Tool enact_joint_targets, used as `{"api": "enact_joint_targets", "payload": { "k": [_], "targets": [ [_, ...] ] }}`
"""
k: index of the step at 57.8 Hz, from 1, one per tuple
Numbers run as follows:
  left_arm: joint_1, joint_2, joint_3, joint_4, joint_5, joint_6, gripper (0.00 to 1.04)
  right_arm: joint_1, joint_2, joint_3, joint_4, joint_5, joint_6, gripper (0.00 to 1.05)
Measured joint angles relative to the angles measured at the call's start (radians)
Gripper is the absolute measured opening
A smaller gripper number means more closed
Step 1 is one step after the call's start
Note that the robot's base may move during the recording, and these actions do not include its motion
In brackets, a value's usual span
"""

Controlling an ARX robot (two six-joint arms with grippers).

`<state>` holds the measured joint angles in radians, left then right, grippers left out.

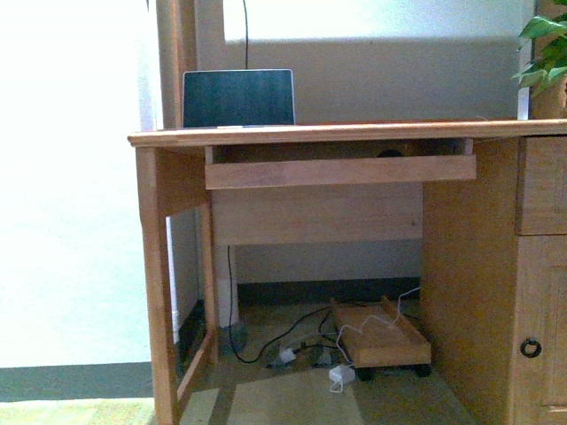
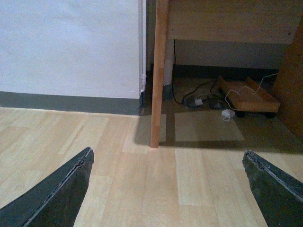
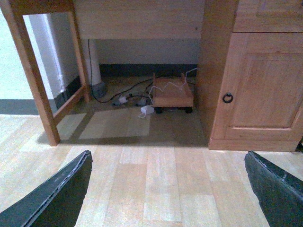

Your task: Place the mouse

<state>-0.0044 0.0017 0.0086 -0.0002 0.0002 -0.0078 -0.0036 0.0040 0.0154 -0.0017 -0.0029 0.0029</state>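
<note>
Mouse (image 1: pixel 388 153) is how we read the small dark rounded shape in the front view. It peeks over the front board of the light wooden pull-out tray (image 1: pixel 340 171), in the shadow under the desktop and right of the tray's middle. Only its top shows, so we cannot tell which way it points or how its long axis runs.

Above it lies the flat top of the light wooden desk (image 1: pixel 354 132). The dark upright laptop screen with a pale rim (image 1: pixel 238 98) stands on that top, well to the left of the mouse. Green plant leaves (image 1: pixel 545 53) hang in at the far right.

Under the desk we see a low wooden wheeled platform (image 1: pixel 383 336) on the floor. Black and white cables (image 1: pixel 283 332) and a small white power adapter (image 1: pixel 342 375) lie just beside it. Right of the opening is a wooden cabinet door (image 3: pixel 258 85) with a dark ring pull (image 3: pixel 227 98).

Each wrist view looks over pale wood-plank floor (image 2: pixel 142 189). The left gripper (image 2: pixel 166 151) and the right gripper (image 3: pixel 167 153) both have their dark fingers spread wide apart, with nothing between them.
</note>
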Motion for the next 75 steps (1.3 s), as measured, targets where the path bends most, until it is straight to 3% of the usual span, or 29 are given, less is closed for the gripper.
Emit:
{"api": "enact_joint_targets", "payload": {
  "k": [75],
  "targets": [
    [0.0,0.0,0.0,0.0,0.0,0.0,0.97,0.0,0.0,0.0,0.0,0.0,0.0,0.97]
  ]
}}
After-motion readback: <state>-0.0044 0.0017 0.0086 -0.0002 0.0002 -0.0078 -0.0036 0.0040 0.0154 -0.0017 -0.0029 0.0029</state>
